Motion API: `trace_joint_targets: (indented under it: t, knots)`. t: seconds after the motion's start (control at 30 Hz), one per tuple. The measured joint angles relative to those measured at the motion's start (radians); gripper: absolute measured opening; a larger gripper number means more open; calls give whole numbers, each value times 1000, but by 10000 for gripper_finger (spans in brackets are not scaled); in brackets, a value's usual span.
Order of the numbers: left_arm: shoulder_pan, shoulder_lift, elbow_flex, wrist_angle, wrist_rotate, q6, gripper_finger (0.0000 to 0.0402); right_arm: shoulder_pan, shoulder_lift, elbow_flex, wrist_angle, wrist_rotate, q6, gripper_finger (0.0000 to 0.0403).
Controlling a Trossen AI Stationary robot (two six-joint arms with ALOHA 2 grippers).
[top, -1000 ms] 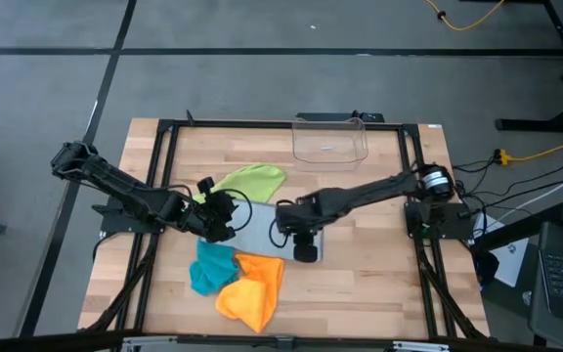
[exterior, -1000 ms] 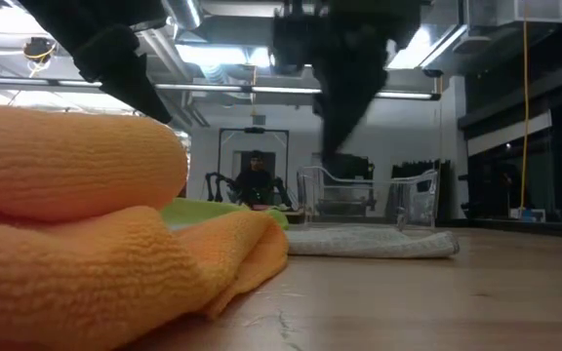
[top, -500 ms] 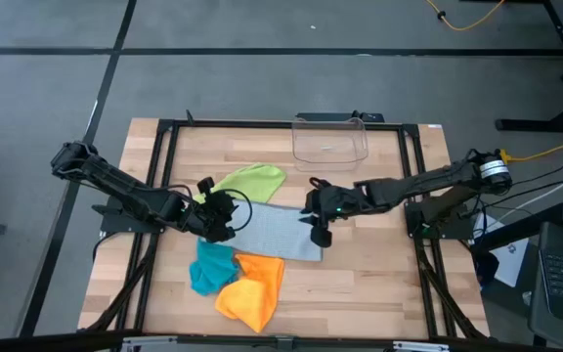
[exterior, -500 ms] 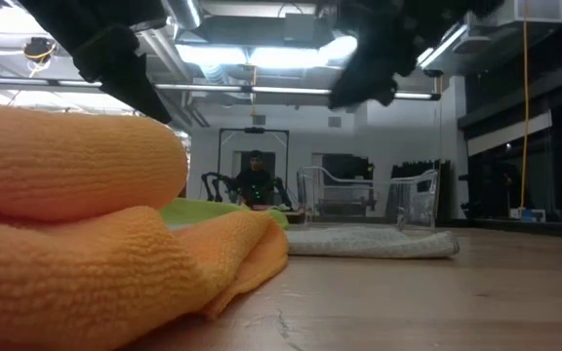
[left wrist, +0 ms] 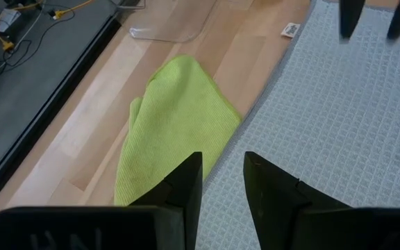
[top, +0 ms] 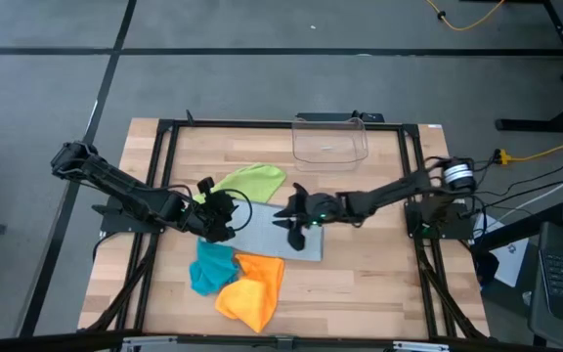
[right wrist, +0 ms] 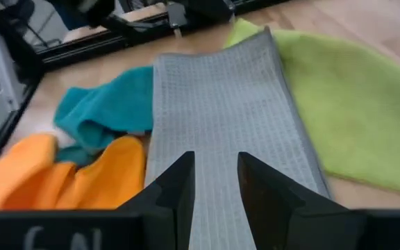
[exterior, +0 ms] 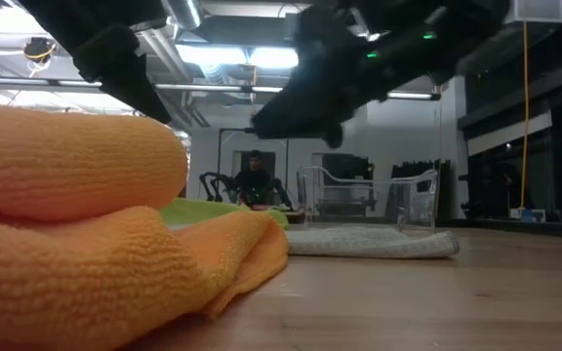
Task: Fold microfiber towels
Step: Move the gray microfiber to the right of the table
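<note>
The grey towel point(top: 274, 233) lies flat at the table's centre, its long axis running from about 10 o'clock to 4 o'clock in your overhead view. Your right gripper point(top: 291, 217) hangs above the towel's 3 o'clock part, its fingers a little apart and holding nothing. Your left gripper point(top: 225, 216) sits at the towel's 9 o'clock end, fingers likewise a little apart and empty, well above the cloth where the grey edge meets the lime green towel point(top: 252, 182).

So each arm already has its own end of the strip: left at 9, right nearer 3. I judge that a fold would bring one short end over toward the other along that long axis, and neither arm has to cross.

Count what you have:
- four towels in all
- one grey, spread out
- one lime green, crumpled at 11 o'clock of the grey, partly under it
- one teal towel point(top: 211, 269) at 7 o'clock, bunched
- one orange towel point(top: 252, 290) at 6 o'clock, bunched and touching the teal
- one clear bin point(top: 331, 140), well off at 1 o'clock
</note>
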Motion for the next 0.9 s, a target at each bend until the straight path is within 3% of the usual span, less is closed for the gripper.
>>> trace_joint_targets:
  t: [0.33,0.9]
  knots:
    - [0,0,0,2,0,0,98,1,180,270,-542,-2,60,112]
    - [0,0,0,0,-1,1,98,5,178,289,-1268,-8,133,112]
